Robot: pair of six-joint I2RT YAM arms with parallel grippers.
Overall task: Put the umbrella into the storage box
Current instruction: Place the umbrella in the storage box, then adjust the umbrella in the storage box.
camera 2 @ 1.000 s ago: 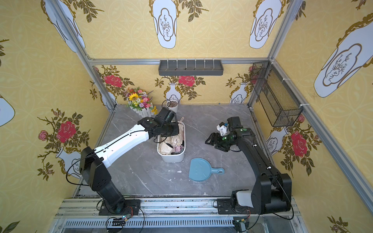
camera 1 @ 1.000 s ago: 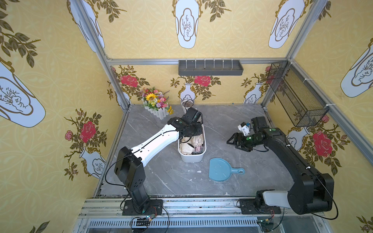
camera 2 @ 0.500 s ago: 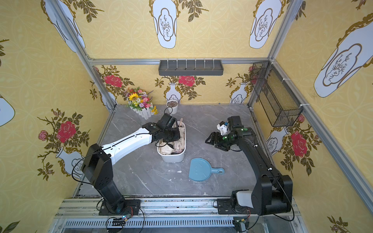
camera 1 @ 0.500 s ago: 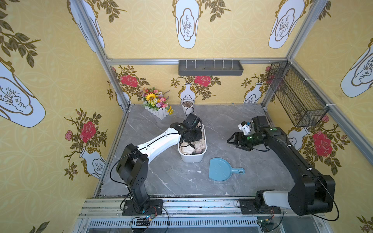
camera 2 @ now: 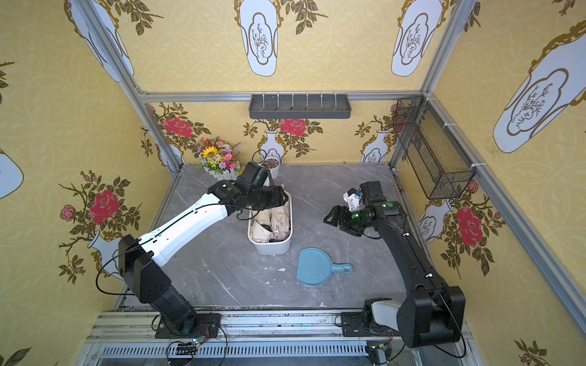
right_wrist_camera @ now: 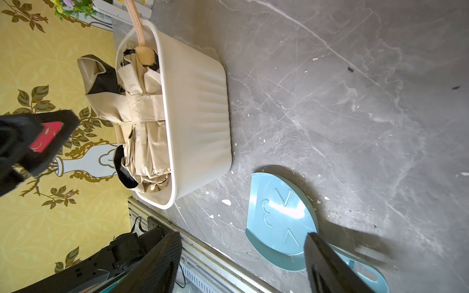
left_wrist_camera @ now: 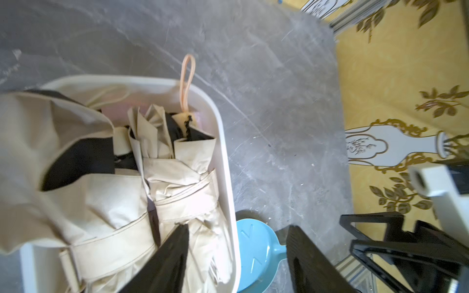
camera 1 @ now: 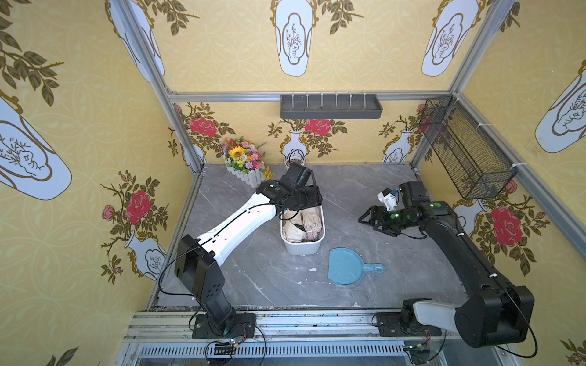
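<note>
Grey marbled tabletop fills the floor of a cell walled in yellow floral paper. Nearest the arm bases lies a light blue dustpan, flat on the stone, just beside the near end of the storage box. The white tub stands lengthwise toward the back wall, and the umbrella, beige with black lining showing, lies folded inside it; loose canopy fabric bulges over the rim on the left arm's side. In the left wrist view the umbrella is strapped round its middle and its peach wrist loop hangs out over the far end of the box.

The left gripper hovers over the far half of the box with its jaws spread and nothing between them; one finger sits right over the umbrella's fabric, the other hangs outside the rim over the tabletop. Half a second ago this gripper was pressed down low into the box; now it is a little higher and its jaws have parted.

Well apart, on the right side of the tabletop, the right gripper hangs above bare stone, jaws wide and empty, much as it was before. Behind, a flower pot stands against the back wall, and a black mesh basket hangs on the right wall.
</note>
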